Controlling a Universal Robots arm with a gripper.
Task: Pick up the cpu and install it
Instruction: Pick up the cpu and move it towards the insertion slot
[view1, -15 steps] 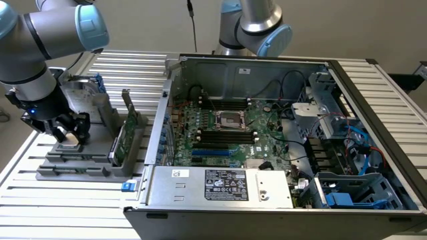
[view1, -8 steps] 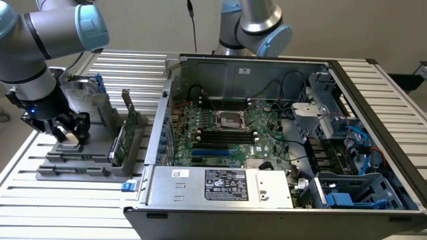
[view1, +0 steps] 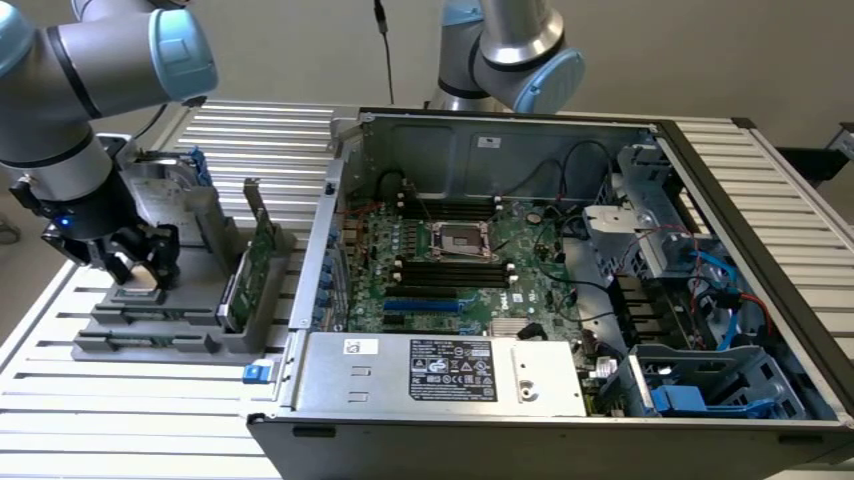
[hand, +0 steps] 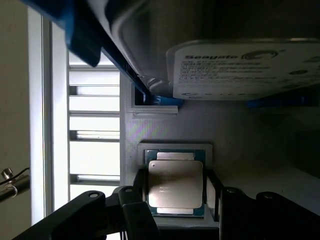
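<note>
Claw (view1: 134, 262) lowered, jaws closed on cpu (hand: 175, 181), which is sitting flat in grey holder (hand: 240, 150) on tabletop (view1: 134, 420). Prob light, stiff, fragile; gripping by opposite edges is looking safest.

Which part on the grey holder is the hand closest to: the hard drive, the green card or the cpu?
The cpu: the small silvery square directly beneath the hand. The labelled hard drive and upright green card stand farther off.
</note>
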